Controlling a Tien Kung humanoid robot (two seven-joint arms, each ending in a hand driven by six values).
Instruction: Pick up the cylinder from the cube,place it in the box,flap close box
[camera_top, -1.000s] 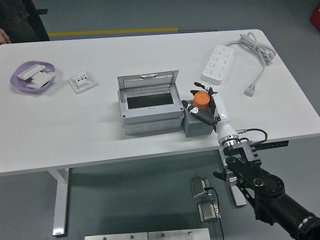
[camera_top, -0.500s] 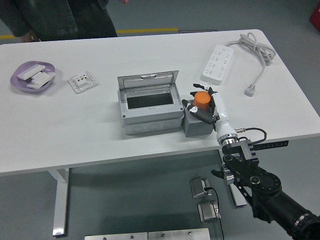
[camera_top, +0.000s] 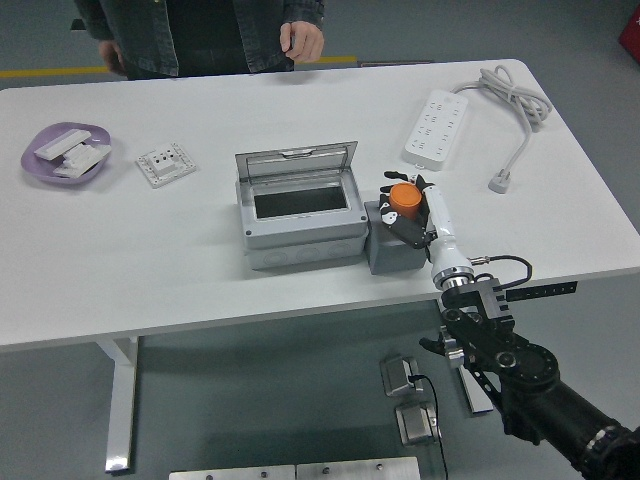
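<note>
The right hand (camera_top: 405, 205) has its fingers (camera_top: 393, 222) curled closely around the orange cylinder (camera_top: 403, 198), which sits on the grey cube (camera_top: 393, 250), at 3 o'clock from the open box (camera_top: 300, 215); black fingertips flank it at 12 and 6 o'clock.

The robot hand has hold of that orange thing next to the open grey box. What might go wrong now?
The right hand grips the orange cylinder above the grey cube; a loose grip could drop it. The box opening is narrow, so the cylinder may catch its rim. The raised lid could be knocked by the hand.
</note>
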